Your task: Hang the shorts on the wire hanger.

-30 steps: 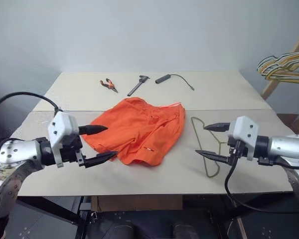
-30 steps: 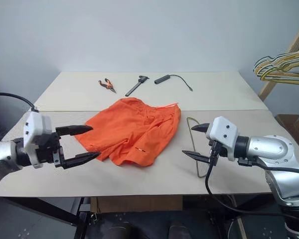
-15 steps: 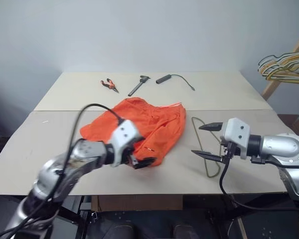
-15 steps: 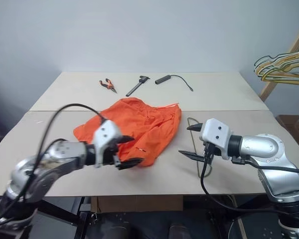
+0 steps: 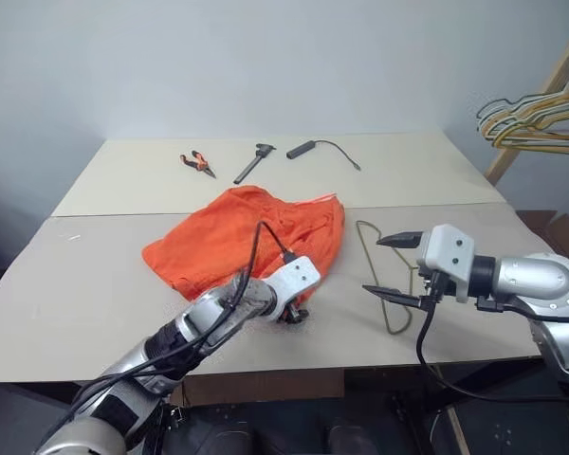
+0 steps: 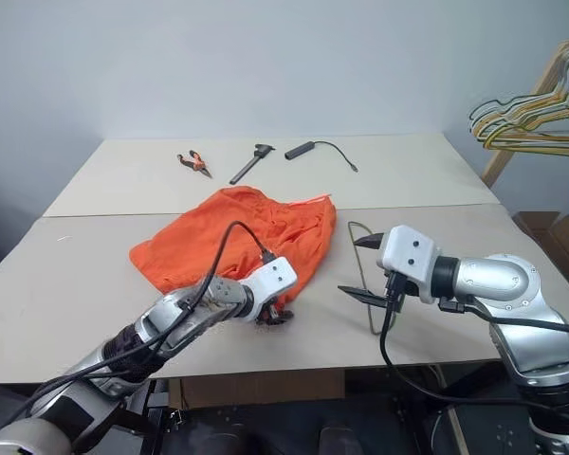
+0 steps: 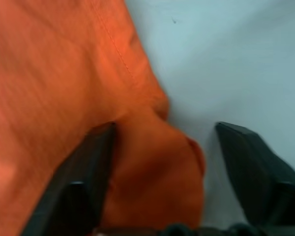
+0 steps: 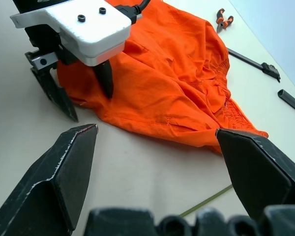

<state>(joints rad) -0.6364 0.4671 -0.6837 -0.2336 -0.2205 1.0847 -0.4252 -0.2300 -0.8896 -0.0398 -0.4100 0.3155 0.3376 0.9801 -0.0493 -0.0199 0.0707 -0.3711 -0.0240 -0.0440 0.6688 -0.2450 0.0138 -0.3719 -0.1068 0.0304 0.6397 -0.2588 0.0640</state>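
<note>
The table (image 5: 66, 284) lay bare along its left side, with open room from the near edge up to the seam between its two boards. On the far board sat pliers (image 5: 197, 163), a dark tool (image 5: 256, 161) and a black cable (image 5: 324, 150), all well apart from the work.

The shorts (image 5: 237, 242) were spread in the middle of the table, crumpled, straddling the seam and reaching toward the near edge. The left gripper (image 6: 270, 314) was down at their near-right hem, pointing steeply at the table. In the left wrist view one finger (image 7: 86, 174) pressed on the orange cloth while the other stood on bare tabletop, a bunched corner of the hem between them; the jaws were partly apart and not clamped on the cloth.

Just right of the shorts the hanger (image 5: 384, 275) lay flat on the table, separated from the hem by a narrow strip of bare board. The right gripper (image 5: 391, 267) hovered above it, fingers spread wide, holding nothing.

At the far right, off the table, a bunch of hangers (image 5: 531, 118) hung from a wooden rack (image 5: 541, 100).
</note>
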